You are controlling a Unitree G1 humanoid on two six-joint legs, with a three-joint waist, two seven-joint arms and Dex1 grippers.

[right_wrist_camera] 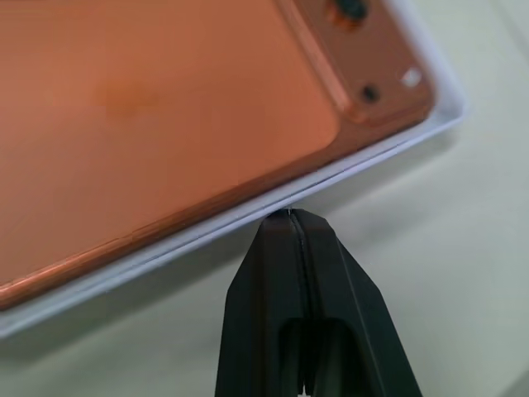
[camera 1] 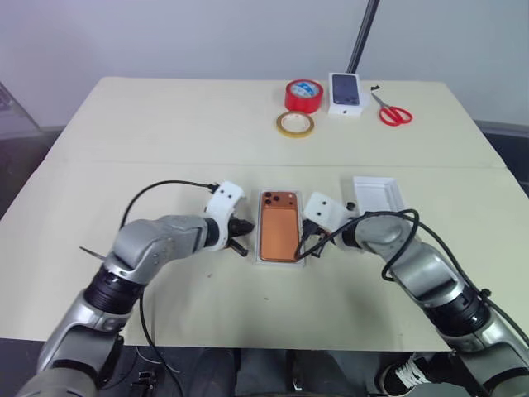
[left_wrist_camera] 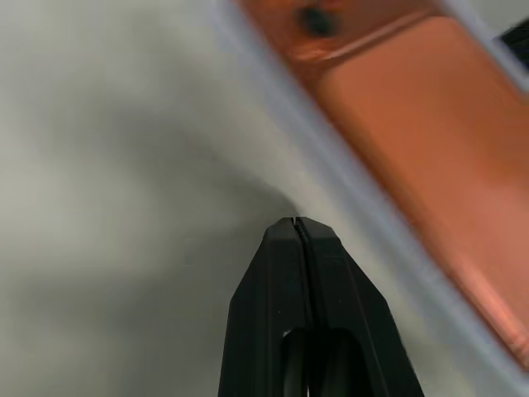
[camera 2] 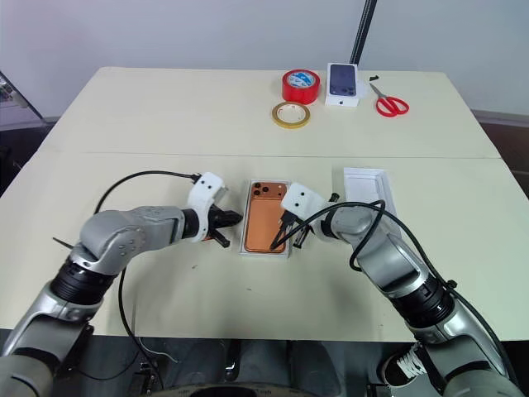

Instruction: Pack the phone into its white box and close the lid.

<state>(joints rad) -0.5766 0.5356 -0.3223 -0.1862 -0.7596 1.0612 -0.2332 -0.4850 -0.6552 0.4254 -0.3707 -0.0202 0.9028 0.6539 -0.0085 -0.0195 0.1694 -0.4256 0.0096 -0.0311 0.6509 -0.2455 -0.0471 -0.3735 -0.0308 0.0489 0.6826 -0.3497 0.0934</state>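
The phone [camera 1: 278,227] lies back-up in the white box [camera 1: 254,248] at the table's [camera 1: 165,132] near middle. Left gripper [camera 1: 245,235] points in at the box's left rim, fingers clenched (empty); bare table lies behind it. Right gripper [camera 1: 307,243], pinched closed, tips against the right rim. The lid [camera 1: 378,197] sits farther right.

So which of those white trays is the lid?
On the beige table, find the orange phone lying in its white box between the two arms. The lid sits apart, beyond the right arm: an empty tray, white throughout.
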